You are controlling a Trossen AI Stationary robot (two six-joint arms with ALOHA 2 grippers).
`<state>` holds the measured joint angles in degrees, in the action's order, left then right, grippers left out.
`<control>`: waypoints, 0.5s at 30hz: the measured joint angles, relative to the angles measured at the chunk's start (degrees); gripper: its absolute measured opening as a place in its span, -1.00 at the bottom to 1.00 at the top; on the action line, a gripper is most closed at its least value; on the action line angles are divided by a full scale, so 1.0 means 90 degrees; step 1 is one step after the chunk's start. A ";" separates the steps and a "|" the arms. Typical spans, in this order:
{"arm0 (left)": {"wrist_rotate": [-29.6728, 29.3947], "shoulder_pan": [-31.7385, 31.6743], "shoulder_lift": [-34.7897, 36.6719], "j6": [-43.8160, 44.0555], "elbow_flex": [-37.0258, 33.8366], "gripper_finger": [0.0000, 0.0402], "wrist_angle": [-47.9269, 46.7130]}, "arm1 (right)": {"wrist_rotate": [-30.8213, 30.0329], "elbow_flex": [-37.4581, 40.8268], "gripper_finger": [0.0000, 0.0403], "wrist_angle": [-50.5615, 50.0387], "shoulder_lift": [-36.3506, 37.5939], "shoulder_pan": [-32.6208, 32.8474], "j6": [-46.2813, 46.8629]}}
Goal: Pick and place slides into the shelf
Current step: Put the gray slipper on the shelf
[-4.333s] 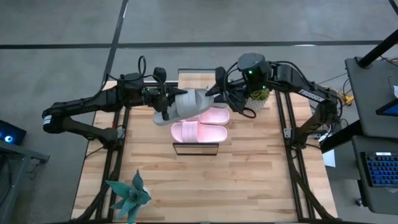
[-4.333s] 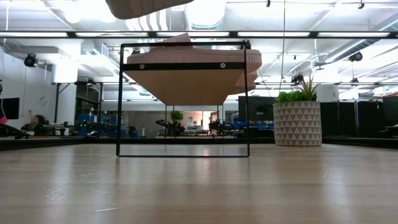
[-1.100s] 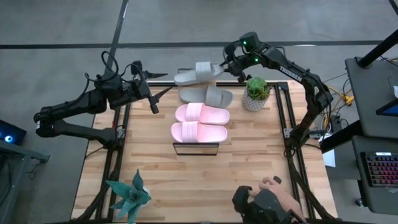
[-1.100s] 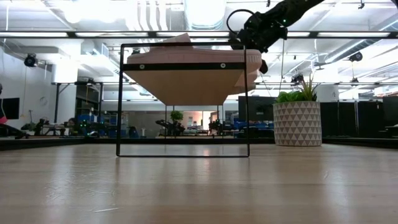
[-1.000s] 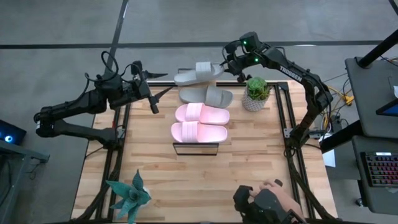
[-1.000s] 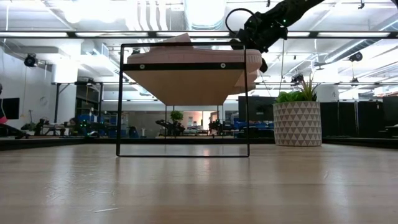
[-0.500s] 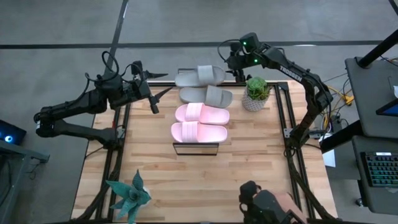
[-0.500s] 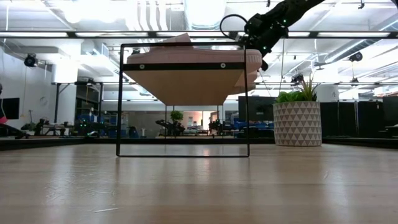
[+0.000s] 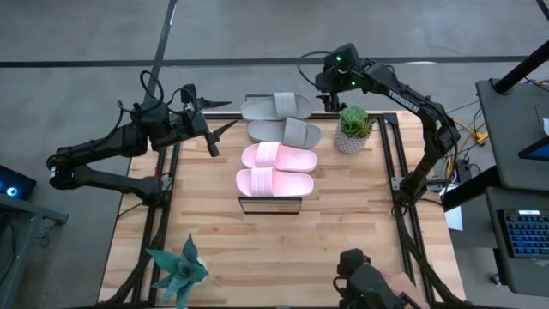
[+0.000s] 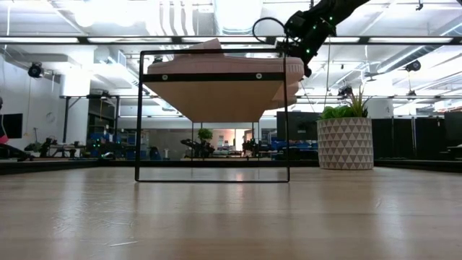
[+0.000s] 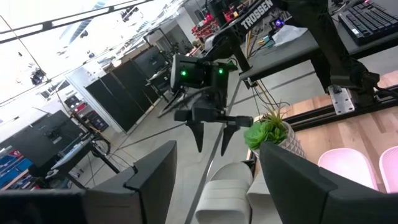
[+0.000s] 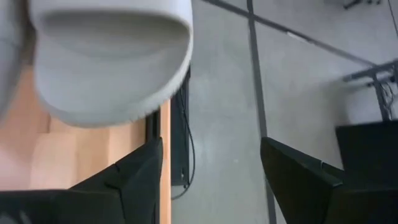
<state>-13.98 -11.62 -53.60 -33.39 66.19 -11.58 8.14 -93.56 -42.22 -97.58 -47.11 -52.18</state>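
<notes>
Right wrist view: the grey slide (image 12: 109, 59) ahead of the fingers (image 12: 298, 177) is cut off by the frame edge. High view: the shelf (image 9: 270, 204) is mostly hidden under slides.

White capitals "TROSSEN" run along the right arm (image 11: 261, 14) in the left wrist view, above its open claw (image 11: 211, 140); the same lettering on that arm from overhead is small but readable

— How's your light?
— Even overhead light on your table (image 9: 283, 240), soft shadows.
— Any trouble?
— Ceiling strips glare in your low view; the grey slide (image 12: 106, 56) looms blurred in your right wrist view.
</notes>
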 joint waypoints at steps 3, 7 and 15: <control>0.0000 0.0000 -0.0002 0.0004 0.0000 0.07 -0.0005 | 0.0315 -0.0098 0.27 -0.0268 0.0005 0.0000 -0.0139; 0.0000 0.0000 -0.0033 0.0008 -0.0002 0.07 -0.0009 | 0.0479 -0.0190 0.19 -0.0240 0.0005 0.0000 0.0280; 0.0000 0.0000 -0.0053 0.0003 -0.0001 0.07 0.0003 | 0.1412 -0.0272 -0.05 0.0425 0.0005 0.0037 0.3703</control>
<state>-13.98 -11.62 -54.08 -33.36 66.18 -11.55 20.85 -96.01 -38.40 -97.53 -46.78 -18.86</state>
